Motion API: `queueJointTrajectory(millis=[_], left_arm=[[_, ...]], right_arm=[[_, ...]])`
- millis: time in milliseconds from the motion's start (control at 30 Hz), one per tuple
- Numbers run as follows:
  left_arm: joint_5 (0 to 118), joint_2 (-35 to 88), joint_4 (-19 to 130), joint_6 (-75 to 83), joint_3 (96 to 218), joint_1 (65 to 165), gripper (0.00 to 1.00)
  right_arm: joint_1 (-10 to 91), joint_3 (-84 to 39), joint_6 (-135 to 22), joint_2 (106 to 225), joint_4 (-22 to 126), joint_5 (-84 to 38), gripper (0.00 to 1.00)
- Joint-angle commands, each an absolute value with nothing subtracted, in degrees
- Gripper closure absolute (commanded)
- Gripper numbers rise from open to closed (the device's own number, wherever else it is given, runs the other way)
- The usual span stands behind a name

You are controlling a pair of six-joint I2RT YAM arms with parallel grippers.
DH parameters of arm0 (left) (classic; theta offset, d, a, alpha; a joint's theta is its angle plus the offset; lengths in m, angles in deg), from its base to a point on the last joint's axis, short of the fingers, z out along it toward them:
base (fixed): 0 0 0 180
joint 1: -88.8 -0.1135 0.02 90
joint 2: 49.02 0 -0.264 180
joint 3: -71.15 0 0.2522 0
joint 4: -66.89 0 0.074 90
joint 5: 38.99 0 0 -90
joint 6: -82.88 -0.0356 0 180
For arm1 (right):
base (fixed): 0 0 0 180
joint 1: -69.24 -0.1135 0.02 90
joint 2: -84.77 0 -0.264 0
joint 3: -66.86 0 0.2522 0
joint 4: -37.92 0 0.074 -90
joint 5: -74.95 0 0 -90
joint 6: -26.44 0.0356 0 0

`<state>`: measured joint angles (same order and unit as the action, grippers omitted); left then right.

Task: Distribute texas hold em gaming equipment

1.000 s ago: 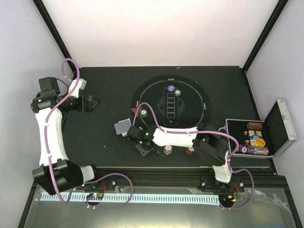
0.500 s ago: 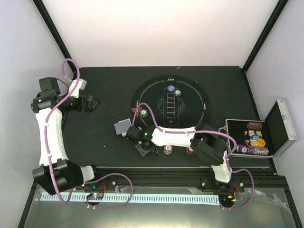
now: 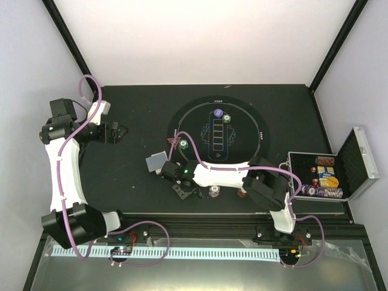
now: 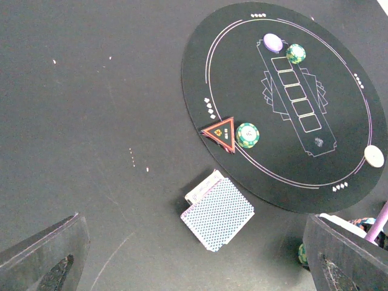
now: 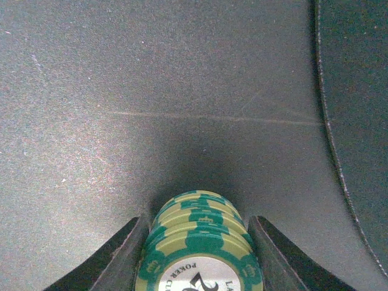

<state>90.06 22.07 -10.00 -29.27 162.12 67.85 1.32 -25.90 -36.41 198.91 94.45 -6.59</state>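
Black tabletop under white walls carries a round printed mat. Since a second ago the right arm has edged down and the right gripper has narrowed, its fingers now pressed on both sides of a stack of green chips just off the mat's near edge. The left gripper is unchanged, fingers wide apart. A deck of cards lies beside the mat. The top chip reads "POKER"

Left fingers wide apart, right fingers narrower
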Motion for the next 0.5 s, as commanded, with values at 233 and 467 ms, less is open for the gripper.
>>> queueJointTrajectory(millis=[233,467], left_arm=[[91.07,21.05,-10.77,-29.77,162.29,67.36,0.01],[91.30,21.03,-10.80,-29.70,162.51,67.34,0.01]], right_arm=[[1.58,-27.67,-36.80,194.41,97.18,-4.28,0.62],[2.71,-27.67,-37.19,192.52,97.40,-5.09,0.62]])
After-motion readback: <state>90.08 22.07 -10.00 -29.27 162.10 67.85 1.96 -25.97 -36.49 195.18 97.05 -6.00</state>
